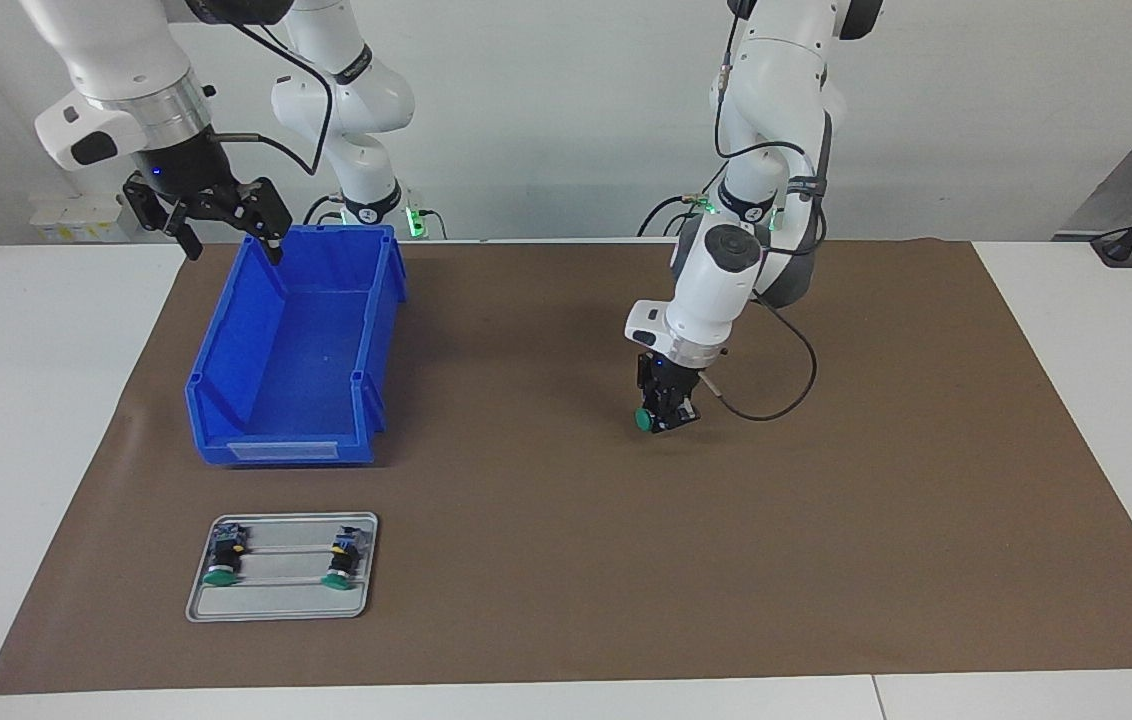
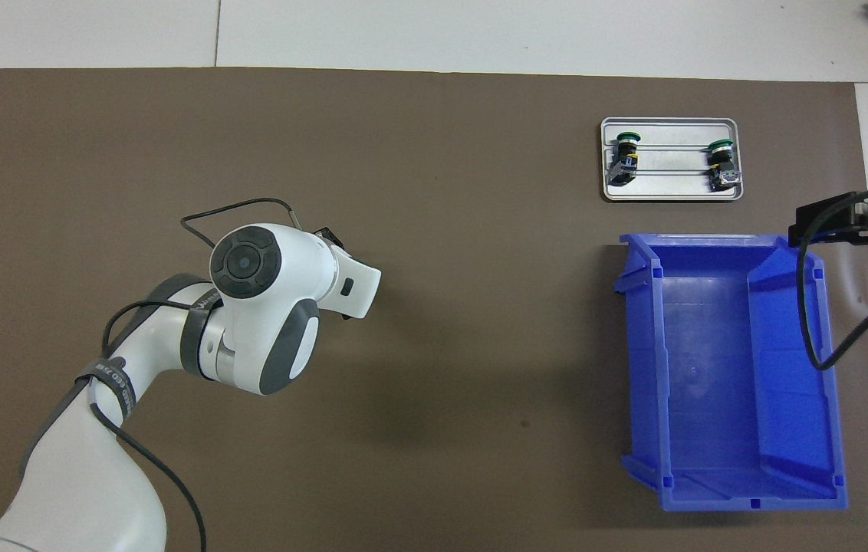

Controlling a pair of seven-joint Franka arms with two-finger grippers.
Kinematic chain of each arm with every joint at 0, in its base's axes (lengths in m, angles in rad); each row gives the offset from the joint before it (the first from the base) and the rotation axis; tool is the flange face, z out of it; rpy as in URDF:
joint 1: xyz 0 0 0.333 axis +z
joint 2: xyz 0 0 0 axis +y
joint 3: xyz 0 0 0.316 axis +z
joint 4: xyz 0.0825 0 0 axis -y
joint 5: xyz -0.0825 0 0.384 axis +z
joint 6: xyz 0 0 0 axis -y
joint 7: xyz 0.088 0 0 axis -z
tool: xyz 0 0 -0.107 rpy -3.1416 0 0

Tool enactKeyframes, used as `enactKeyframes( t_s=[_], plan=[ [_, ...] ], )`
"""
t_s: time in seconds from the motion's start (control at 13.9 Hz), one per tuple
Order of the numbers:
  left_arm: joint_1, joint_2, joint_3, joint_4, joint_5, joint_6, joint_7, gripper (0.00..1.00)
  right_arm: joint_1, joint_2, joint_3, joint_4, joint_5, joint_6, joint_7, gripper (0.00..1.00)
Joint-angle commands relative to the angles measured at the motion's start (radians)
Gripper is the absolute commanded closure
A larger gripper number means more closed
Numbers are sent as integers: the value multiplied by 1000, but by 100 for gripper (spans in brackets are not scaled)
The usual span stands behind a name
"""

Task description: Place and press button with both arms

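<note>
The blue plastic bin (image 1: 291, 355), open at the top, serves here as landmark. It stands on the brown paper mat (image 1: 566, 560) that covers the middle of the white worktop (image 1: 26, 420), toward the right arm's end.

The left gripper (image 1: 664, 408) is low over the bare mat, well apart from the bin toward the left arm's end. Its fingers are partly closed on the small push-button with a round green cap and black body (image 1: 644, 419); the green cap sticks out to the side of the fingers, just above the mat. Whether it touches the mat, I cannot tell. In the overhead view the left arm's white wrist hides this gripper.

The right gripper (image 1: 226, 215) hangs in the air over the bin's end that is farthest from the robots, with its fingers spread wide and nothing between them.

The flat grey metal tray (image 1: 282, 600) lies just beside the bin, farther from the robots. On it lie two other green-capped push-buttons (image 1: 224, 560), each near one short edge of the tray.

Between the bin and the left gripper the mat is open, and also from the tray to the mat's edge at the left arm's end.
</note>
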Motion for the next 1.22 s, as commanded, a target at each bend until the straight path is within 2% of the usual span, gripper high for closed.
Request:
enactKeyframes(
  t_s=[0.0, 0.29, 0.43, 0.57, 0.93, 1.15],
  plan=[
    [61, -27, -17, 45, -45, -78, 12, 75, -11, -4, 5, -4, 24, -9, -23, 0],
    [173, -30, -14, 174, -195, -317, 149, 74, -11, -4, 5, -4, 24, -9, -23, 0],
    [241, -38, -17, 211, -218, -409, 212, 74, -11, -4, 5, -4, 24, -9, -23, 0],
    [317, -53, -17, 220, -292, -486, 311, 72, -11, -4, 5, -4, 25, -9, -23, 0],
    [528, -99, -11, 179, -467, -647, 602, 72, -11, -4, 5, -4, 25, -9, -23, 0],
    [637, -171, -5, 32, -652, -650, 849, 70, -11, -4, 5, -4, 24, -9, -23, 0]
  ],
)
